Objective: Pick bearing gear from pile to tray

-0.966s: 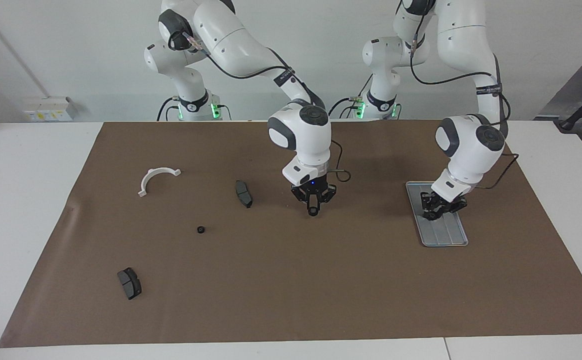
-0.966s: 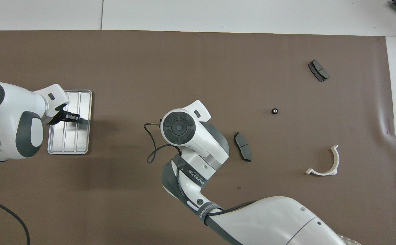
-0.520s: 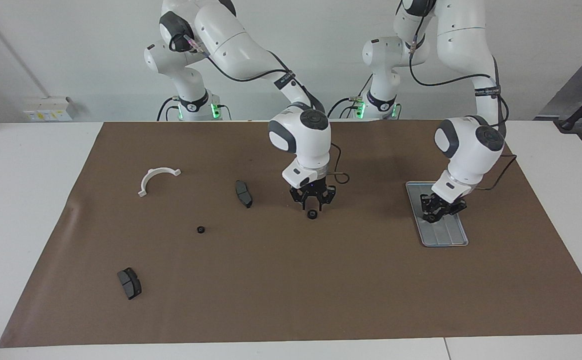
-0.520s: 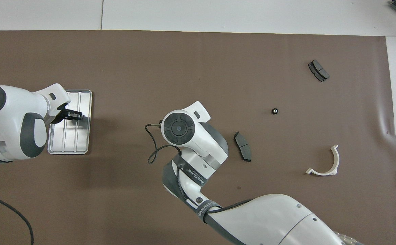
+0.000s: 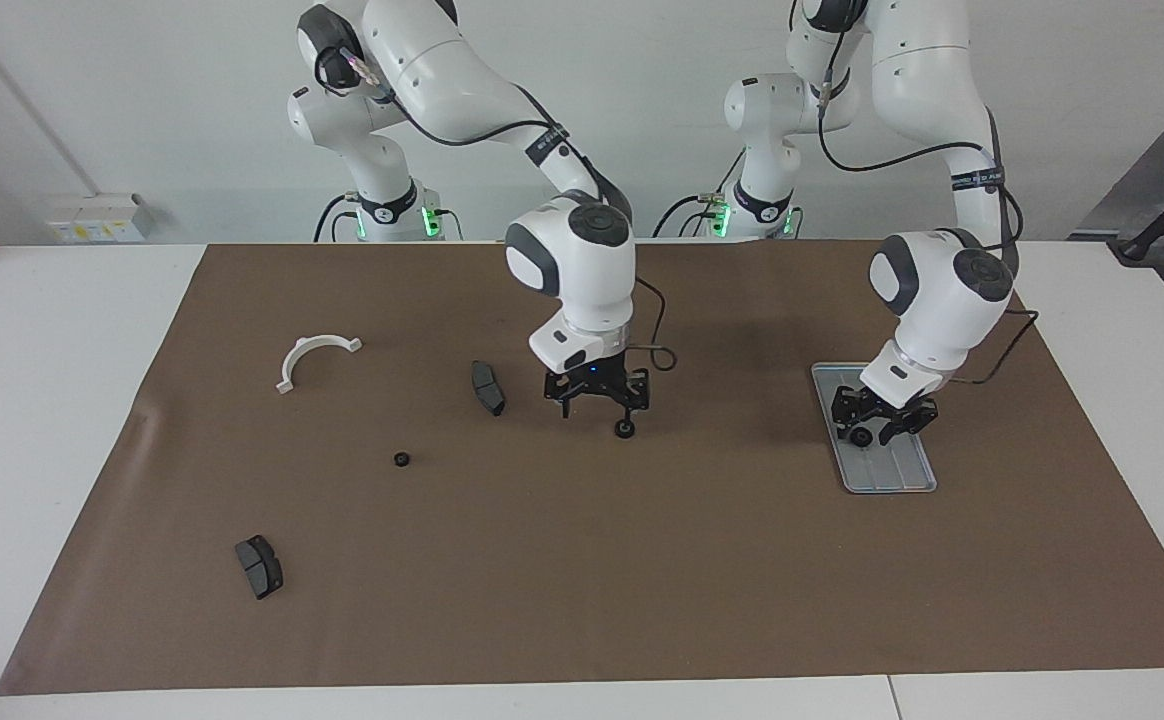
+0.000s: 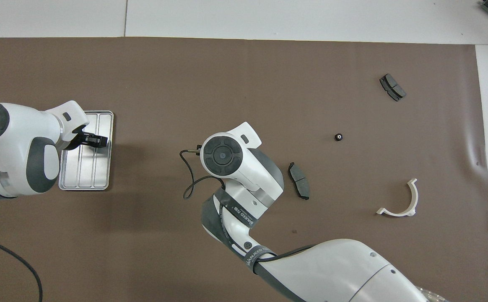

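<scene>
While the left gripper [image 5: 882, 420] waits over the grooved silver-grey metal tray [image 5: 907, 478], jaws unclear, the right gripper [image 5: 597, 400], jaws spread, has lifted away from the tiny black round ring [image 5: 625, 430] at frame centre

table [image 5: 72, 400]: white, carries brown mat [image 5: 582, 580] | on mat: tray [image 5: 904, 480] at left arm's end; white half-ring [image 5: 314, 357]; two brake-pad pieces [image 5: 487, 387] [image 5: 259, 566]; two small black rings [image 5: 401, 460] [image 5: 624, 431]

text: "WANFED 7518"-like print, only partly legible | on: dark bands [image 6: 244, 214] round right arm, about 6 o'clock in overhead view | other text: none legible
</scene>
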Controlling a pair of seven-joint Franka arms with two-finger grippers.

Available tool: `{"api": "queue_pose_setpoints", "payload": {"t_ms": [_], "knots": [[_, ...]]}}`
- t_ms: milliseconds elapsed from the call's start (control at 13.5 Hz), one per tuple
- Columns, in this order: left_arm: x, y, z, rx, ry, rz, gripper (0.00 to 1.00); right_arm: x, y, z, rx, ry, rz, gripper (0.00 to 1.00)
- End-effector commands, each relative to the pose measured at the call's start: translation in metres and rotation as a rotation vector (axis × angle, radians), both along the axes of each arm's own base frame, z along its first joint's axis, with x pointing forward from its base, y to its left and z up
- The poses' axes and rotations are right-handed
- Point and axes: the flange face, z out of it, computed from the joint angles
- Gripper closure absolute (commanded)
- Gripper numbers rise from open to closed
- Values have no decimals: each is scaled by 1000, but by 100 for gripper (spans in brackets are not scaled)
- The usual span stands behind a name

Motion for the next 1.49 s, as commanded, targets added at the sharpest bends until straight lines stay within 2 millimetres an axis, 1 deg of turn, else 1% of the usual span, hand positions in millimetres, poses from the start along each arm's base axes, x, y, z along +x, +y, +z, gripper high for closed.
{"api": "queue_pose_setpoints", "payload": {"t_ms": [0, 149, 223, 297, 372, 595, 743, 818, 892, 966, 1115, 1264, 1412], "knots": [[17, -37, 18, -16, 37, 62, 33, 15, -67, 24, -51, 24, 71, 0], [11, -84, 21, -21, 39, 131, 33, 31, -114, 28, -75, 30, 133, 0], [7, -107, 21, -26, 37, 167, 33, 37, -134, 27, -88, 39, 173, 0], [2, -130, 20, -27, 42, 187, 33, 43, -159, 21, -97, 52, 206, 0], [-1, -144, 21, -30, 40, 207, 34, 45, -182, 12, -107, 76, 253, 0], [-13, -190, 22, -50, 19, 266, 36, 38, -231, -9, -55, 93, 391, 0], [-22, -220, 20, -68, -4, 287, 37, 30, -257, -29, -63, 96, 453, 0], [-27, -235, 20, -81, -15, 297, 37, 24, -264, -39, -64, 96, 466, 0], [-32, -251, 14, -87, -20, 306, 38, 19, -264, -47, -65, 89, 476, 2], [-35, -265, 12, -100, -32, 324, 38, 17, -263, -53, -64, 79, 478, 12], [-43, -283, 4, -103, -29, 331, 40, 15, -262, -65, -56, 65, 476, 25], [-50, -299, -5, -102, -23, 337, 41, 13, -256, -70, -25, 62, 462, 33], [-58, -314, -9, -103, -18, 337, 41, 8, -257, -79, -23, 67, 463, 36]]}}
